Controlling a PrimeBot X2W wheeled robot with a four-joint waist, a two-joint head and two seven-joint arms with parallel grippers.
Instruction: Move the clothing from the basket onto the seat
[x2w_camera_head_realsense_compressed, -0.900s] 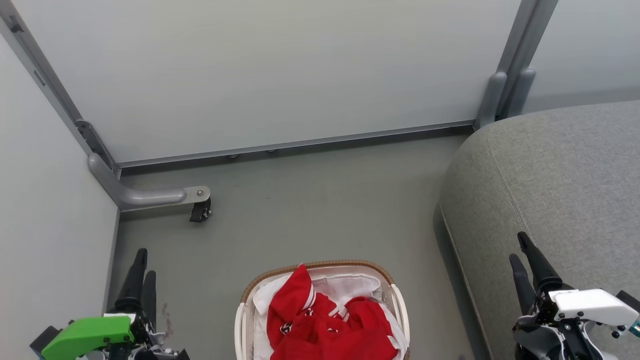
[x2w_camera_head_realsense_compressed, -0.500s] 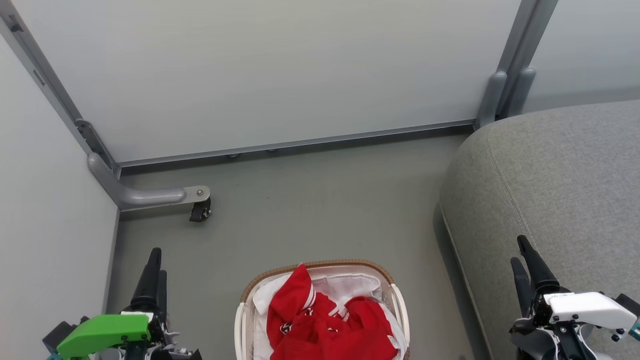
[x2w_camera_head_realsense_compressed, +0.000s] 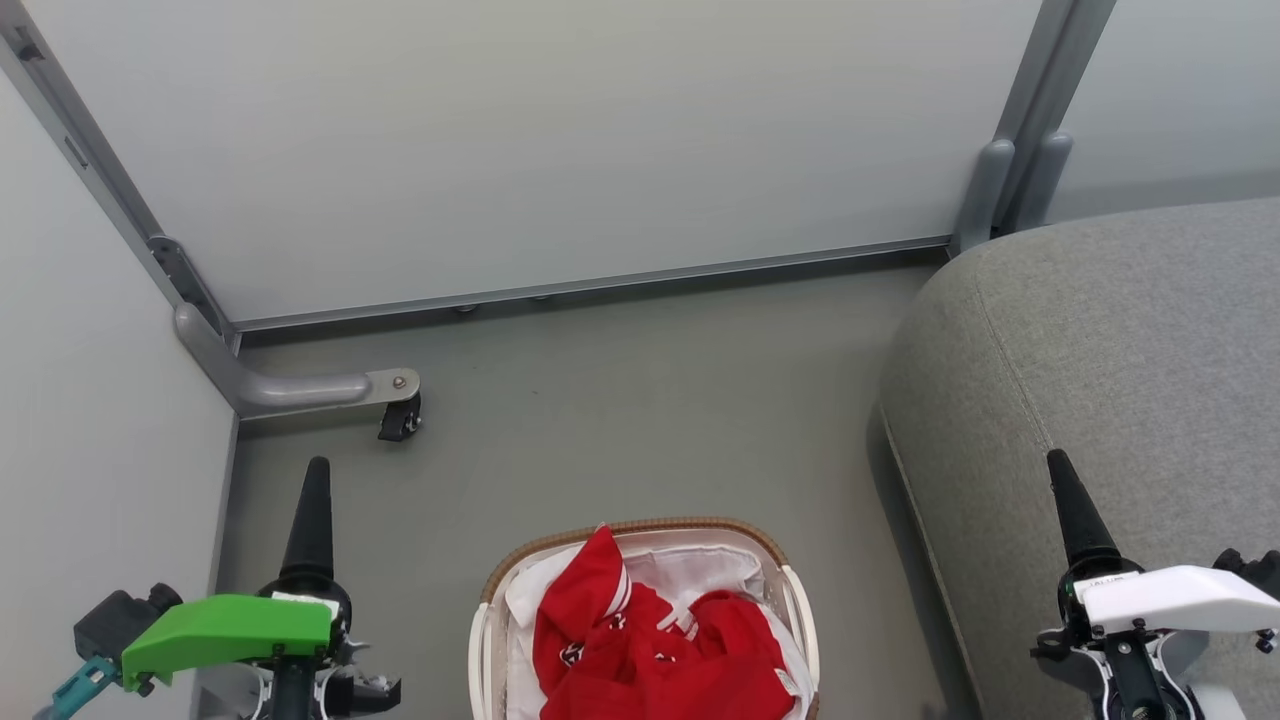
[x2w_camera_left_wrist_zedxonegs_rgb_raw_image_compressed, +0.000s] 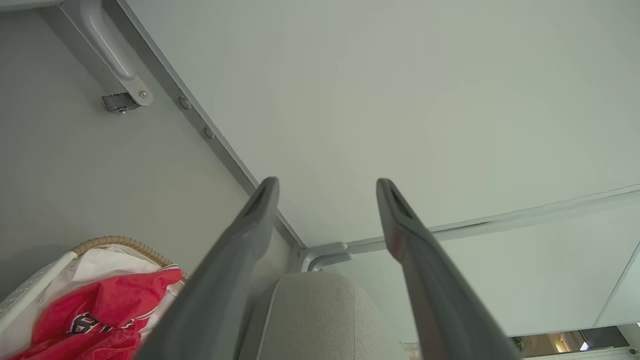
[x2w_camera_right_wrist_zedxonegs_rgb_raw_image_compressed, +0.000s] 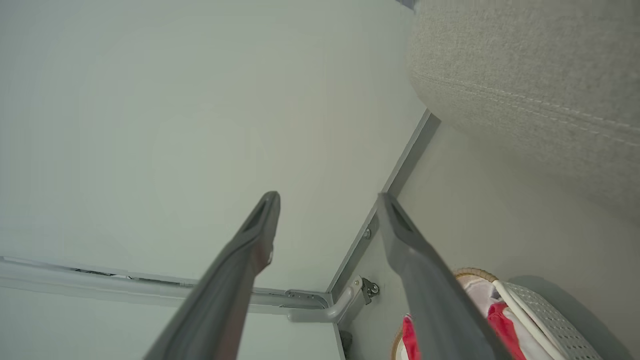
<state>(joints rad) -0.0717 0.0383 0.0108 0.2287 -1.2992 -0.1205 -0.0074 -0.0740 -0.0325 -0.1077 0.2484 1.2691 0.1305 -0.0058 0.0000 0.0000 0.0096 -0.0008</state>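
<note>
Two grippers, both with fingers spread wide and nothing between them. Left gripper (x2w_camera_left_wrist_zedxonegs_rgb_raw_image_compressed: 326, 184) hangs over the floor (x2w_camera_head_realsense_compressed: 620, 400), left of the basket (x2w_camera_head_realsense_compressed: 640, 527). Right gripper (x2w_camera_right_wrist_zedxonegs_rgb_raw_image_compressed: 328, 197) hangs over the seat (x2w_camera_head_realsense_compressed: 1120, 340), near its left edge. Clothing (x2w_camera_head_realsense_compressed: 650, 650): red, bunched inside the basket on the white liner (x2w_camera_head_realsense_compressed: 700, 575). Basket stands on the floor near the seat, with a strip of floor between them.

The clothing (x2w_camera_head_realsense_compressed: 660, 650) is piled in the basket (x2w_camera_head_realsense_compressed: 640, 527), which is set on the floor (x2w_camera_head_realsense_compressed: 620, 400). The seat (x2w_camera_head_realsense_compressed: 1120, 340) is found to its right, near but apart. Behind, a partition panel (x2w_camera_head_realsense_compressed: 540, 140) is stood, its castor (x2w_camera_head_realsense_compressed: 400, 425) at back left. The basket is flanked by the left tool (x2w_camera_left_wrist_zedxonegs_rgb_raw_image_compressed: 326, 182) and the right tool (x2w_camera_right_wrist_zedxonegs_rgb_raw_image_compressed: 327, 197).
</note>
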